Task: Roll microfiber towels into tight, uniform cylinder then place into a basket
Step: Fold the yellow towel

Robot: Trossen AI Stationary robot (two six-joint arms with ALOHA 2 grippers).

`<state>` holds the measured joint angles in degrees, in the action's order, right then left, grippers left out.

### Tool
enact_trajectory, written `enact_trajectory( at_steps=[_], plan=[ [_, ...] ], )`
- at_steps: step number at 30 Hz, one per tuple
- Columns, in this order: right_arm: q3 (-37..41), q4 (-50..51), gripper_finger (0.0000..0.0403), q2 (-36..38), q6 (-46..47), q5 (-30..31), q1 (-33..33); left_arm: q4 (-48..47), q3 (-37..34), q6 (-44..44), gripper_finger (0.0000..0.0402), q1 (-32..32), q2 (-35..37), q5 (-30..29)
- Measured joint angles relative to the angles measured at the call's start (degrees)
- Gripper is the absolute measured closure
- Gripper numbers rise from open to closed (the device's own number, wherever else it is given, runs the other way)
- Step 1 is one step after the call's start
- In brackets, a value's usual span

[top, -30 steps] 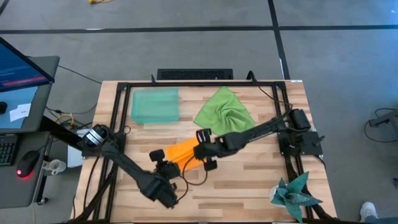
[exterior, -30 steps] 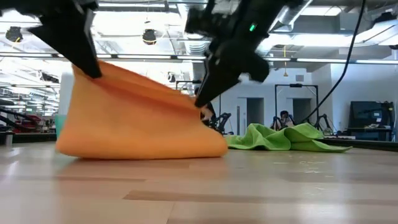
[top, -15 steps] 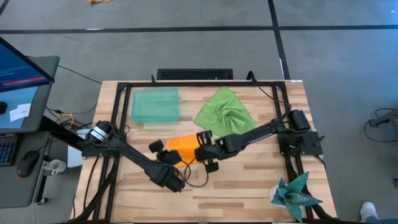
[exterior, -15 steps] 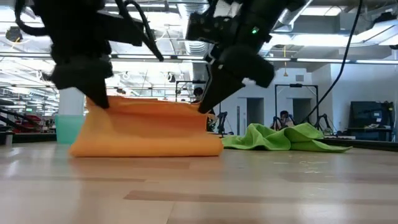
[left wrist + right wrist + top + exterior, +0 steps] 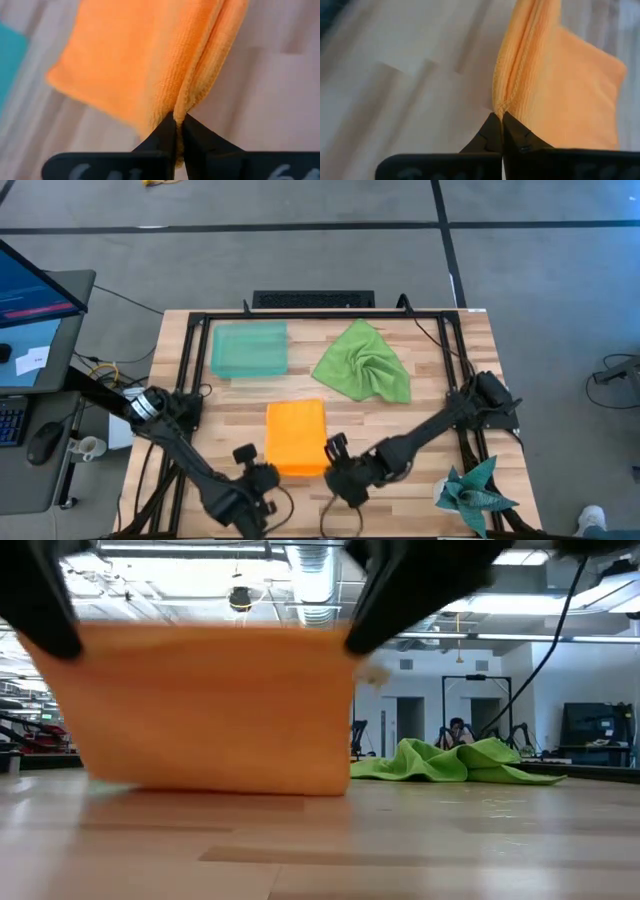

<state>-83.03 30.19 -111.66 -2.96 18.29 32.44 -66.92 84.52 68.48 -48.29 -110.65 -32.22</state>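
The basket held nothing. Both grippers, left and right, were clenched on the orange towel's near corners. The green towel lay crumpled beside the basket.

A grey floor crossed by dark lines surrounds the wooden table, and a desk beside it carries a monitor, a keyboard and a mouse. Seen level across the tabletop, the room behind is a large open hall with a ceiling of pipes and ducts, bright strip lights, pale walls and a dark screen on a stand, with a person sitting far back
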Motion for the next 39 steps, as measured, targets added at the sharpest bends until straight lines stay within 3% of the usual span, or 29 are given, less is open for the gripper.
enact_trajectory(
  at_steps=[9,14,17,26,39],
  plan=[
    [-6.2,2.2,0.0398,0.0,3.0,0.6,7.8,4.1,7.3,-4.1,0.0395,-3.9,0.0,3.0],
    [-6.8,3.8,0.0392,0.0,2.8,9.4,9.0,1.0,7.7,-6.4,0.0395,-4.0,0.0,-0.8],
    [-6.4,6.4,0.0398,0.0,4.5,13.0,6.6,-0.1,5.9,-5.0,0.0395,-2.5,0.0,-0.9],
    [1.1,4.6,0.0396,0.0,12.6,11.6,-1.7,-1.2,-0.9,-4.2,0.0395,4.2,0.0,-1.2],
    [6.4,1.0,0.0397,0.0,18.0,11.3,-4.7,1.5,-4.2,-7.9,0.0395,11.2,0.0,1.5]
  ],
)
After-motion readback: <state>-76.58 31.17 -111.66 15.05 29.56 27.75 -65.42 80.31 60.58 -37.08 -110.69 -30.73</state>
